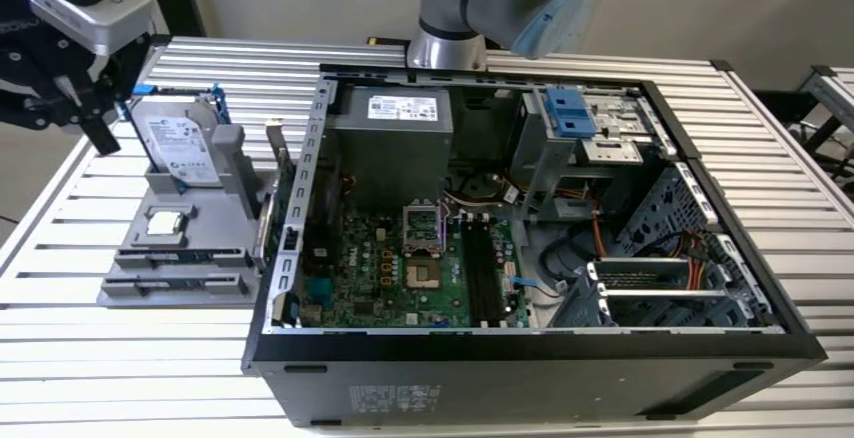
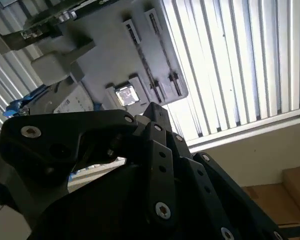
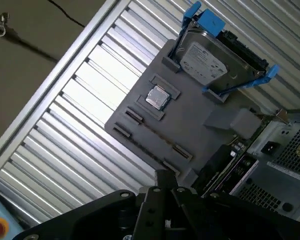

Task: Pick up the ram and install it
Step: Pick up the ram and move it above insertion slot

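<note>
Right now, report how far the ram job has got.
Done: nothing that shows. The ram sits in the gray tray beside the case, and the board's slots look empty. In hand: no ram; the hand hangs near the drive, apart from the ram. Left: both the pickup and the install.

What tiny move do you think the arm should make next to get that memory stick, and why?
Probably shifting the gripper across until it hangs over the ram. In the exterior view the ram sits in a slot of the grey holder, near the CPU chip, while the gripper is up beside the hard drive, apart from it.
</note>
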`<state>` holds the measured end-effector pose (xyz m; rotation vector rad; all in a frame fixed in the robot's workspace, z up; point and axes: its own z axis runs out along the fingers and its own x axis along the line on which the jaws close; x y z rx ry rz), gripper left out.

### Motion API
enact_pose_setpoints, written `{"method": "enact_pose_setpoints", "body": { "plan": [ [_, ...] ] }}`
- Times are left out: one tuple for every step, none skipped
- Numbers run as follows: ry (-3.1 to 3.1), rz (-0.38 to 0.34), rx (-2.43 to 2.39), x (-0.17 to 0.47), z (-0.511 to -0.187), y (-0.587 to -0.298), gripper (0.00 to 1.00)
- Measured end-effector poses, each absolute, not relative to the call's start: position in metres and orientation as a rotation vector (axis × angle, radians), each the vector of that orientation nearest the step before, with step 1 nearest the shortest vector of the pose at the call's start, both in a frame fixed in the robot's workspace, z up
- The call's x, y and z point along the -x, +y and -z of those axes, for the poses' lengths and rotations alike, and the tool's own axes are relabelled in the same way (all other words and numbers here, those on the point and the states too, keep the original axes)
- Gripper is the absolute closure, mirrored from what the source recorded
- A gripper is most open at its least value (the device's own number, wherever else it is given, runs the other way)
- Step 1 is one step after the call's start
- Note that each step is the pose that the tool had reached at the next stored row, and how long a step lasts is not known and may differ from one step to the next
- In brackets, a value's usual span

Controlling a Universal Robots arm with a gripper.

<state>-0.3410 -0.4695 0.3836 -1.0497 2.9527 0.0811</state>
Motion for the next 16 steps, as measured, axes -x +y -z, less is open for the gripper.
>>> {"method": "enact_pose_setpoints", "body": {
  "plan": [
    [2.943, -0.081, 1.077, 0.3411, -0.3836, -0.4695, 1.00],
    [2.932, -0.080, 1.104, 0.3410, -0.3836, -0.4696, 1.00],
    [2.921, -0.079, 1.130, 0.3409, -0.3835, -0.4696, 1.00],
    [2.909, -0.078, 1.156, 0.3409, -0.3836, -0.4696, 1.00],
    [2.896, -0.076, 1.182, 0.3409, -0.3837, -0.4695, 1.00],
    [2.883, -0.075, 1.208, 0.3410, -0.3836, -0.4695, 1.00],
    [2.871, -0.074, 1.232, 0.3410, -0.3836, -0.4695, 1.00],
    [2.857, -0.072, 1.259, 0.3410, -0.3836, -0.4696, 1.00],
    [2.843, -0.070, 1.285, 0.3410, -0.3836, -0.4695, 1.00],
    [2.830, -0.069, 1.309, 0.3410, -0.3836, -0.4695, 1.00],
    [2.815, -0.067, 1.334, 0.3410, -0.3836, -0.4695, 1.00],
    [2.801, -0.065, 1.358, 0.3410, -0.3836, -0.4695, 1.00],
    [2.786, -0.063, 1.381, 0.3410, -0.3836, -0.4695, 1.00],
    [2.769, -0.060, 1.405, 0.3410, -0.3836, -0.4695, 1.00],
    [2.753, -0.057, 1.428, 0.3410, -0.3835, -0.4696, 1.00],
    [2.737, -0.054, 1.450, 0.3410, -0.3836, -0.4696, 1.00]
  ]
}}
